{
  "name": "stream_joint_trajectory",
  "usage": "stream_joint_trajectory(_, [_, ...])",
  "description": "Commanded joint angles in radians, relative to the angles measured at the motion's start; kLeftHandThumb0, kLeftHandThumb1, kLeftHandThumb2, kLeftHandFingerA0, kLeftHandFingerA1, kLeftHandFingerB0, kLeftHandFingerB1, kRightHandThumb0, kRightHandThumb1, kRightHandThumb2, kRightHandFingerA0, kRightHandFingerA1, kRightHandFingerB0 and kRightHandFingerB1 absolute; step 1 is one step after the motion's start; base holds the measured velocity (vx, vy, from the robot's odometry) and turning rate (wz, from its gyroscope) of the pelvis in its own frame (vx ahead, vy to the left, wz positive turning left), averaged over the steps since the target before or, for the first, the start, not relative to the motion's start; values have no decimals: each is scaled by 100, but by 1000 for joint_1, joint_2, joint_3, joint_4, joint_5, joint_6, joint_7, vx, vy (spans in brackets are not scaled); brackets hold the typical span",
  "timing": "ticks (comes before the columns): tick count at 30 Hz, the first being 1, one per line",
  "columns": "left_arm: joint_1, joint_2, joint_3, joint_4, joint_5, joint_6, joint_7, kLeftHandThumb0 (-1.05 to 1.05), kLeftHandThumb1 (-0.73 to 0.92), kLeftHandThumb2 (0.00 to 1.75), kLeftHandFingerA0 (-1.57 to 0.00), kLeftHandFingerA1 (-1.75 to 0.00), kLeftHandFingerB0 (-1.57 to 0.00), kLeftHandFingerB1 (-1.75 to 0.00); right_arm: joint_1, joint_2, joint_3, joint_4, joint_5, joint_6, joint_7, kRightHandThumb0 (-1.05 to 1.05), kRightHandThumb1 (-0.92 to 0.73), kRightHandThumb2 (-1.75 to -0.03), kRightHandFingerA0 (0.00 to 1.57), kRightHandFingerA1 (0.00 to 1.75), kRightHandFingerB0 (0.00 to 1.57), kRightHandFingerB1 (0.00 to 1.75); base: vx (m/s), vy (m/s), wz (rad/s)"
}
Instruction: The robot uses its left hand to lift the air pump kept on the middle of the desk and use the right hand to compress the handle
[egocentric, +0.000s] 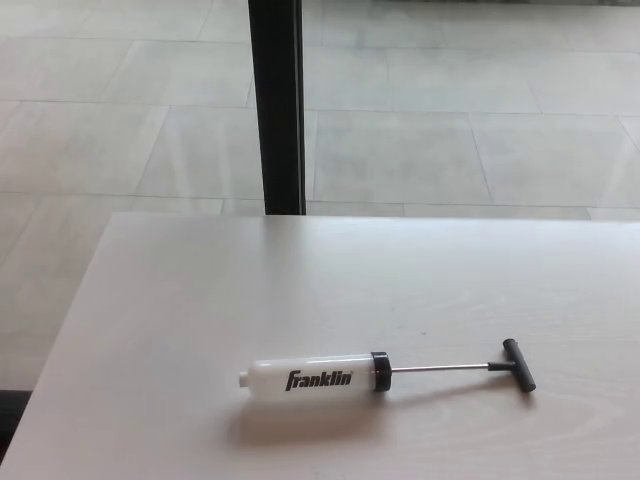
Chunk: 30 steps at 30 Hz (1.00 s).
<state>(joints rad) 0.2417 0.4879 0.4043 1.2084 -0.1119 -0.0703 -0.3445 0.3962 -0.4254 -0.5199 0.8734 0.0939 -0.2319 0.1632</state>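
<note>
An air pump (318, 377) lies flat on the pale desk (200, 300), near its front. Its white barrel carries black "Franklin" lettering and ends in a black collar on the right. A thin metal rod runs out to the right, fully extended, to a black T-handle (519, 364). The small white nozzle end points left. Neither of my hands shows in the head view.
The desk's left edge runs diagonally from the back left down to the front left corner. A black vertical post (276, 105) stands just behind the desk's far edge. Light tiled floor (450, 120) lies beyond.
</note>
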Motion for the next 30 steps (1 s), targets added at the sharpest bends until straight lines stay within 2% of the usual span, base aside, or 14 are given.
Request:
stream_joint_trajectory(1, [-19, 53, -7, 28, -15, -5, -75, -60, 63, 59, -17, -43, -19, -31, 22, -14, -44, -41, 80, -84, 62, -59, -51, -84, 28, 57, 15, 43, 0, 0, 0])
stream_joint_trajectory(3, [-25, 60, -4, 32, -15, -4, -64, -60, 64, 60, -17, -40, -20, -31, 39, -3, -46, -78, 83, -78, 63, -60, -51, -85, 29, 60, 15, 43, 0, 0, 0])
stream_joint_trajectory(4, [-22, 64, -5, 29, -15, -2, -66, -61, 64, 60, -17, -39, -18, -31, 42, 0, -45, -86, 82, -76, 60, -54, -66, -60, 34, 55, 23, 31, 0, 0, 0])
stream_joint_trajectory(5, [-19, 66, -11, 20, -10, 12, -57, -61, 65, 60, -18, -38, -16, -30, 25, -7, -46, -56, 81, -69, 56, -56, -52, -82, 27, 54, 16, 42, 0, 0, 0])
stream_joint_trajectory(15, [-13, 52, 69, 19, -102, 11, -116, -61, 62, 59, -24, -38, -22, -31, -14, -30, -54, 43, 98, -101, 52, -59, -53, -84, 23, 53, 15, 42, 0, 0, 0])
stream_joint_trajectory(16, [-20, 46, 91, 16, -121, 23, -113, -66, 48, 79, -20, -47, -16, -42, -12, -31, -56, 26, 101, -93, 49, -59, -53, -83, 23, 53, 15, 42, 0, 0, 0])
stream_joint_trajectory(17, [-34, 45, 109, 16, -129, 32, -113, -60, 63, 59, -25, -37, -22, -31, -14, -31, -59, 28, 106, -100, 54, -53, -69, -62, 29, 48, 20, 30, 0, 0, 0])
stream_joint_trajectory(18, [-40, 46, 114, 6, -130, 33, -105, -61, 62, 59, -29, -37, -26, -31, -15, -32, -62, 36, 108, -104, 53, -60, -53, -85, 27, 56, 14, 42, 0, 0, 0])
stream_joint_trajectory(21, [-59, 48, 138, -30, -145, 20, -109, -58, 63, 59, -28, -39, -27, -31, -22, -35, -62, 51, 110, -109, 51, -55, -68, -61, 30, 47, 21, 30, 0, 0, 0])
stream_joint_trajectory(22, [-66, 60, 108, -71, -105, -23, -82, -63, 65, 61, -20, -34, -18, -28, -14, -31, -63, 37, 113, -104, 52, -61, -52, -85, 24, 54, 13, 42, 0, 0, 0])
stream_joint_trajectory(25, [-82, 95, 26, -167, -6, -41, -4, -75, 65, 60, -14, -29, -14, -26, -16, -35, -63, 40, 115, -104, 49, -59, -53, -84, 25, 54, 13, 42, 0, 0, 0])
stream_joint_trajectory(28, [-138, 181, -18, -420, 70, 13, 78, -80, 50, 86, -9, -46, -7, -40, -17, -29, -71, 42, 130, -106, 57, -55, -67, -61, 30, 49, 21, 30, 0, 0, 0])
stream_joint_trajectory(29, [-140, 191, -26, -449, 83, 22, 84, -39, 32, 94, -2, -52, 0, -49, -19, -29, -73, 42, 132, -105, 57, -58, -52, -83, 26, 55, 14, 42, 0, 0, 0])
stream_joint_trajectory(30, [-159, 207, -37, -490, 103, 26, 97, -38, 31, 93, -2, -51, 0, -48, -24, -30, -75, 46, 134, -103, 54, -58, -53, -83, 25, 54, 14, 42, 0, 0, 0])
